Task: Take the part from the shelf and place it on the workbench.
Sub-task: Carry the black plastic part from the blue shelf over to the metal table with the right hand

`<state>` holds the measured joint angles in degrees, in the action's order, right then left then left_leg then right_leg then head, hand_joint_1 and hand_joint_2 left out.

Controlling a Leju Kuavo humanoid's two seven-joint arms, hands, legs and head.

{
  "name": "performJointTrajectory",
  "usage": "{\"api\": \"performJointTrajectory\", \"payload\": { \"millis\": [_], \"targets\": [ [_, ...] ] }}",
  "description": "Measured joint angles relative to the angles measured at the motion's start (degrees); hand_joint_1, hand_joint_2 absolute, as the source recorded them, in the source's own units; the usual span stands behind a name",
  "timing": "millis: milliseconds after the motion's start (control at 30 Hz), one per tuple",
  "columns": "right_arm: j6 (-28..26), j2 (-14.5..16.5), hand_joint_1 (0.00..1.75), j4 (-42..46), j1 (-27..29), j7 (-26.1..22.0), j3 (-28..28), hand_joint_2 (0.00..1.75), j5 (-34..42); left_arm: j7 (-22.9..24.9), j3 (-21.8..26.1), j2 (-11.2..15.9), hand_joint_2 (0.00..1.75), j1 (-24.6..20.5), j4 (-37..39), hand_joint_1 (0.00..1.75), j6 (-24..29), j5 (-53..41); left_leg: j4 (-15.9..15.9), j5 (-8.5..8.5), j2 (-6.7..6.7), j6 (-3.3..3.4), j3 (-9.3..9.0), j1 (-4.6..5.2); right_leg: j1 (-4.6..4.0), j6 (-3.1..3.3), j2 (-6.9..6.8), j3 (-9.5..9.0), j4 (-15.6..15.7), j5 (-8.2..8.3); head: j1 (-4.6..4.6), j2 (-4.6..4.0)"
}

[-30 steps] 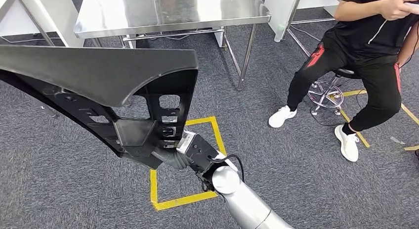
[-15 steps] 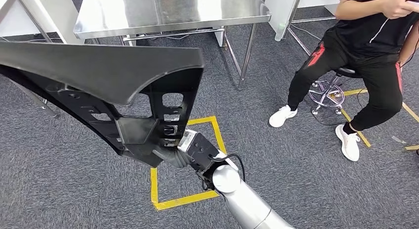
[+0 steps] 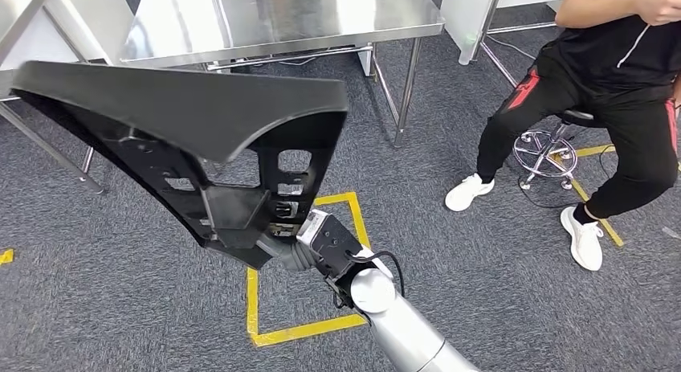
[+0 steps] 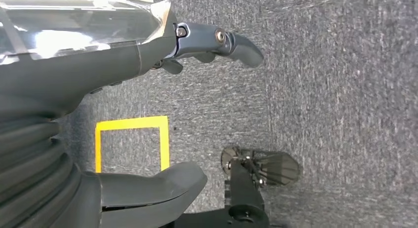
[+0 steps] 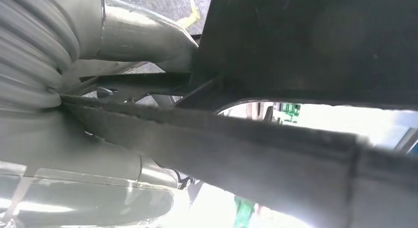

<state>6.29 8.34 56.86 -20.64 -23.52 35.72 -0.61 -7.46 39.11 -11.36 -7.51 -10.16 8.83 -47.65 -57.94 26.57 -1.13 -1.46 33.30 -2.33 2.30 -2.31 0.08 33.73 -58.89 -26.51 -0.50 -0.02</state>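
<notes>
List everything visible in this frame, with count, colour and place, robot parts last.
part: one, black plastic, large, held up over the carpet.
workbench: one, bare steel top, beyond the part.
tape square: one, yellow, on the grey carpet under the right arm.
stool: one, chrome base, under the seated person.
person: one, black clothes, white shoes, seated to the right.
right hand: one, grey, grips the part's lower edge.
left hand: one, grey, holds nothing, over the carpet.
</notes>
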Motion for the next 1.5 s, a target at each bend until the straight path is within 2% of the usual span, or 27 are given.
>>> {"api": "performJointTrajectory", "payload": {
  "millis": [67, 133, 167, 200, 233, 300, 367, 433, 533, 600, 667, 700, 733, 800, 833, 867, 933, 1033, 1067, 1133, 1200, 1233, 1267, 1300, 1367, 1400, 1500],
  "targets": [
    [-0.1, 0.0, 1.75, 0.1, -0.1, 0.0, -0.1, 1.75, 0.0, 0.0, 0.0, 0.0, 1.75, -0.1, 0.0, 0.00, 0.0, -0.2, -5.1, 2.31, 0.64, -0.14, 2.46, -0.02, -0.11, 0.90, -0.06, -0.61, 0.1, -0.41, 0.02, 0.00],
    [-0.1, 0.0, 1.75, 0.1, -0.1, 0.0, -0.1, 1.75, 0.0, 0.0, 0.0, 0.0, 1.75, -0.1, 0.0, 0.00, 0.0, -0.2, -13.3, 5.13, 0.90, -0.10, 7.24, 0.10, -0.57, 1.58, -0.15, -1.02, 0.0, -0.87, 0.02, 0.00],
    [-0.1, 0.0, 1.75, 0.1, 0.0, 0.0, -0.1, 1.75, 0.0, 0.0, 0.0, 0.0, 1.75, 0.0, 0.0, 0.00, 0.0, -0.3, -16.1, 5.52, 0.91, 0.03, 9.27, 0.12, -0.82, 1.84, -0.16, -1.21, 0.0, -1.07, 0.02, 0.00],
    [-0.1, 0.0, 1.75, 0.1, 0.0, 0.0, -0.1, 1.75, 0.0, 0.0, 0.0, 0.0, 1.75, 0.0, 0.0, 0.00, 0.0, -0.3, -16.8, 4.77, 0.92, 0.27, 10.30, 0.16, -1.02, 2.03, -0.13, -1.46, 0.0, -1.29, 0.02, 0.00],
    [-0.1, 0.1, 1.75, 0.1, 0.1, 0.0, -0.1, 1.75, 0.0, 0.0, 0.0, 0.0, 1.75, 0.0, 0.0, 0.00, 0.0, -0.3, -15.3, 2.95, 0.92, 0.62, 10.19, 0.25, -1.20, 2.14, -0.09, -1.81, 0.0, -1.54, 0.02, 0.00],
    [-0.1, 0.1, 1.75, 0.1, 0.1, 0.0, -0.1, 1.75, 0.0, 0.0, 0.0, 0.0, 1.75, 0.0, 0.0, 0.00, 0.0, -0.3, -7.8, -1.83, 1.04, 1.62, 7.30, 0.63, -1.35, 2.11, -0.02, -2.65, 0.1, -2.19, 0.01, 0.00],
    [-0.1, 0.2, 1.75, 0.1, 0.0, 0.0, -0.2, 1.75, 0.0, 0.0, 0.0, 0.1, 1.75, -0.1, 0.0, 0.00, 0.0, -0.2, -2.1, -3.69, 1.32, 2.25, 4.78, 1.24, -1.67, 1.66, -0.01, -2.99, 0.1, -2.79, -0.01, 0.00],
    [-0.1, 0.3, 1.75, 0.1, 0.0, 0.0, -0.2, 1.75, 0.0, 0.1, 0.0, 0.1, 1.75, -0.2, 0.0, 0.00, 0.0, -0.2, -1.1, -3.05, 1.36, 2.32, 4.31, 1.77, -1.78, 1.02, -0.13, -3.00, 0.3, -3.18, -0.01, 0.00],
    [-0.1, 0.4, 1.75, 0.2, -0.1, 0.0, -0.1, 1.75, 0.0, 0.1, 0.0, 0.1, 1.75, -0.2, 0.0, 0.00, 0.0, -0.2, -0.1, -2.85, 1.05, 2.84, 3.27, 1.59, -1.55, 0.42, -0.32, -2.39, -1.3, -4.29, -0.07, 0.00],
    [-0.2, 0.2, 1.75, 0.2, -0.2, 0.0, -0.1, 1.75, 0.1, 0.1, 0.0, 0.1, 1.75, -0.3, 0.0, 0.00, -0.1, -0.2, 0.3, -2.56, 0.92, 3.32, 2.55, 1.52, -1.55, 0.57, -0.24, 0.98, -7.5, -6.37, -0.13, 0.00],
    [-0.2, -0.1, 1.75, 0.1, 0.0, 0.0, -0.1, 1.75, 0.1, 0.1, 0.0, 0.1, 1.75, -0.3, 0.0, 0.00, -0.1, -0.2, 0.3, -2.09, 0.72, 3.54, 2.16, 1.56, -1.54, 0.49, -0.17, 5.85, -14.7, -8.11, -0.13, 0.00],
    [-0.2, -0.3, 1.75, 0.1, 0.2, 0.0, -0.1, 1.75, 0.1, 0.1, 0.0, 0.1, 1.75, -0.3, 0.0, 0.00, -0.1, -0.2, 0.3, -1.80, 0.57, 3.53, 1.88, 1.57, -1.53, 0.15, -0.15, 7.41, -16.2, -7.87, -0.13, 0.00],
    [-0.2, -0.4, 1.75, 0.1, 0.3, 0.0, -0.1, 1.75, 0.1, 0.1, 0.0, 0.1, 1.75, -0.3, 0.0, 0.00, -0.1, -0.2, 0.2, -1.47, 0.41, 3.44, 1.46, 1.57, -1.48, -0.38, -0.15, 7.72, -15.3, -6.57, -0.13, 0.00],
    [-0.3, -0.5, 1.75, 0.1, 0.4, 0.0, -0.1, 1.75, 0.1, 0.1, 0.0, 0.0, 1.75, -0.3, 0.0, 0.00, -0.1, -0.2, 0.2, -0.66, 0.12, 3.07, 0.41, 1.55, -1.33, -1.47, -0.17, 5.20, -7.7, -1.92, -0.14, 0.00],
    [-0.3, -0.6, 1.75, 0.1, 0.4, 0.0, -0.1, 1.75, 0.1, 0.1, 0.0, 0.0, 1.75, -0.3, 0.0, 0.00, -0.1, -0.2, 0.1, -0.21, 0.00, 2.76, 0.01, 1.69, -1.35, -1.57, -0.16, 3.54, -3.8, -0.03, -0.15, 0.00],
    [-0.3, -0.6, 1.75, 0.1, 0.4, 0.0, -0.1, 1.75, 0.2, 0.1, 0.0, 0.0, 1.75, -0.3, 0.0, 0.00, -0.1, -0.2, 0.0, 0.15, -0.07, 2.47, -0.20, 1.81, -1.41, -1.25, -0.15, 2.38, -1.2, 1.12, -0.13, 0.00],
    [-0.4, -0.6, 1.75, 0.1, 0.4, 0.0, -0.1, 1.75, 0.2, 0.1, 0.0, 0.0, 1.75, -0.3, 0.0, 0.00, 0.0, -0.2, 0.0, 0.57, -0.08, 1.92, -0.31, 1.96, -1.70, -0.04, -0.07, 1.75, 0.0, 1.33, -0.09, 0.00],
    [-0.5, -0.4, 1.75, 0.1, 0.3, 0.0, -0.2, 1.75, 0.5, 0.1, 0.0, 0.0, 1.75, -0.3, 0.0, 0.00, 0.1, -0.1, -1.2, 1.59, 0.17, 1.11, 0.14, 1.65, -1.32, 1.44, 0.07, 1.26, 0.2, 0.97, -0.04, 0.00],
    [-0.5, -0.3, 1.75, 0.1, 0.2, 0.0, -0.2, 1.75, 0.6, 0.1, 0.0, 0.0, 1.75, -0.4, 0.0, 0.00, 0.1, 0.0, -3.3, 2.55, 0.34, 0.84, 1.22, 1.58, -1.11, 1.90, 0.08, 0.90, 0.2, 0.76, -0.02, 0.00],
    [-0.4, -0.1, 1.75, 0.1, 0.1, 0.0, -0.2, 1.75, 0.6, 0.1, 0.0, 0.0, 1.75, -0.3, 0.0, 0.00, 0.3, 0.3, -10.7, 5.16, 0.72, 0.39, 5.38, 1.47, -1.16, 2.67, 0.03, 0.25, 0.2, 0.18, 0.04, 0.00],
    [-0.3, -0.1, 1.75, 0.1, 0.2, 0.0, -0.2, 1.75, 0.6, 0.1, 0.0, 0.0, 1.75, -0.2, 0.0, 0.00, 0.5, 0.4, -16.2, 5.90, 0.88, 0.26, 9.38, 1.39, -1.31, 2.95, 0.05, -0.37, 0.2, -0.42, 0.03, 0.00],
    [-0.3, 0.0, 1.75, 0.1, 0.2, 0.0, -0.2, 1.75, 0.6, 0.1, 0.0, 0.0, 1.75, -0.1, 0.0, 0.00, 0.6, 0.4, -16.2, 4.79, 0.91, 0.36, 10.03, 1.37, -1.36, 2.93, 0.10, -0.78, 0.2, -0.75, 0.03, 0.00],
    [-0.3, 0.0, 1.75, 0.1, 0.2, 0.0, -0.2, 1.75, 0.6, 0.1, 0.0, 0.0, 1.75, -0.1, 0.0, 0.00, 0.6, 0.5, -13.7, 2.59, 0.93, 0.61, 9.39, 1.37, -1.39, 2.83, 0.17, -1.32, 0.2, -1.13, 0.03, 0.00],
    [-0.2, 0.2, 1.75, 0.1, 0.2, 0.0, -0.2, 1.75, 0.6, 0.1, 0.0, 0.0, 1.75, -0.1, 0.0, 0.00, 0.7, 0.5, -9.7, 0.02, 0.96, 0.97, 7.86, 1.40, -1.40, 2.68, 0.22, -1.87, 0.3, -1.55, 0.03, 0.00],
    [-0.2, 0.4, 1.75, 0.1, 0.1, 0.0, -0.2, 1.75, 0.6, 0.1, 0.0, 0.0, 1.75, -0.1, 0.0, 0.00, 0.7, 0.5, -2.9, -2.59, 1.06, 1.70, 4.64, 1.73, -1.57, 2.18, 0.29, -2.71, 0.4, -2.30, 0.00, 0.00],
    [-0.2, 0.5, 1.75, 0.1, 0.0, 0.0, -0.2, 1.75, 0.6, 0.1, 0.0, 0.1, 1.75, -0.2, 0.0, 0.00, 0.7, 0.5, -1.3, -2.59, 1.09, 2.04, 3.76, 2.00, -1.64, 1.84, 0.27, -2.92, 0.5, -2.52, 0.00, 0.00],
    [-0.2, 0.7, 1.75, 0.1, -0.1, 0.0, -0.2, 1.75, 0.6, 0.0, 0.1, 0.1, 1.75, -0.1, 0.0, 0.00, 0.8, 0.6, 0.0, -1.63, 0.93, 3.17, 2.48, 2.36, -1.69, 0.51, 0.15, -3.30, 0.0, -2.35, 0.00, 0.00]
  ]
}}
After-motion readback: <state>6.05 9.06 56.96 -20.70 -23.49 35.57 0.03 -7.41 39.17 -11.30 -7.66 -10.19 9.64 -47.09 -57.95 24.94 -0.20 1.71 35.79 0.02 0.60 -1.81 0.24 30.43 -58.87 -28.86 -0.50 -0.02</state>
